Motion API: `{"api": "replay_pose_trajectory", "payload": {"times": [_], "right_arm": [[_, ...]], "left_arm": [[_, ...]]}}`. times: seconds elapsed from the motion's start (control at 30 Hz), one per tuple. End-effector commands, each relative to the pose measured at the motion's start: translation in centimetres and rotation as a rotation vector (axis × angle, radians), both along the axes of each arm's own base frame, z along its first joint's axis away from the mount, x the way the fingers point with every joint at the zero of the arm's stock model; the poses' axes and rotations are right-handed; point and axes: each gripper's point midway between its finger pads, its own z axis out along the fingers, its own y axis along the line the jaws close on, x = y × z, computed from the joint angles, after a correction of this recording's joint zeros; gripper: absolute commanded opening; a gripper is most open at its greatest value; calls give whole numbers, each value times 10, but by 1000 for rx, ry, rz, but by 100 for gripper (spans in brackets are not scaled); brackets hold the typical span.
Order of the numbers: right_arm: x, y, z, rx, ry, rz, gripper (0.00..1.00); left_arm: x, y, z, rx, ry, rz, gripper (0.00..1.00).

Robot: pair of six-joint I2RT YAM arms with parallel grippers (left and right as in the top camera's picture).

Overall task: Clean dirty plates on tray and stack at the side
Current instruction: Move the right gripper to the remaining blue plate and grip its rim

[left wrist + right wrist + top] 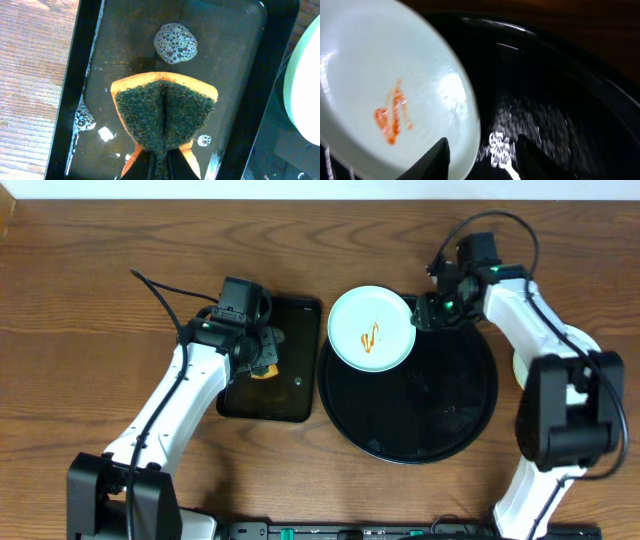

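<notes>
- The left gripper [160,167] was clamped on a folded sponge [165,117], its green scrub side up, low over the wet rectangular tray [73,75] and near a foam patch [175,44].
- The right gripper [485,157] had its fingers apart, with the rim of the plate [380,65] between them.
- That plate, pale mint with an orange squiggle, sat at the far-left edge of the round tray [440,405], overlapping its rim.
- Both trays lay side by side on the wooden table [80,280].
</notes>
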Motion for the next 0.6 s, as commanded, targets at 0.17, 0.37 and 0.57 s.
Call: {"api": "replay_pose_trajectory", "payload": {"times": [0.17,0.37,0.57], "right_arm": [[1,25,-16,59,26,26,34],[-5,29,-29,54,61,34,29],[-10,28,-42,51,104,17,8]], "left_arm": [[-1,3,-2,6,6,-5,8],[-2,3,-3,7,11,-5,8],[-4,3,-4,10,20,-5,8]]}}
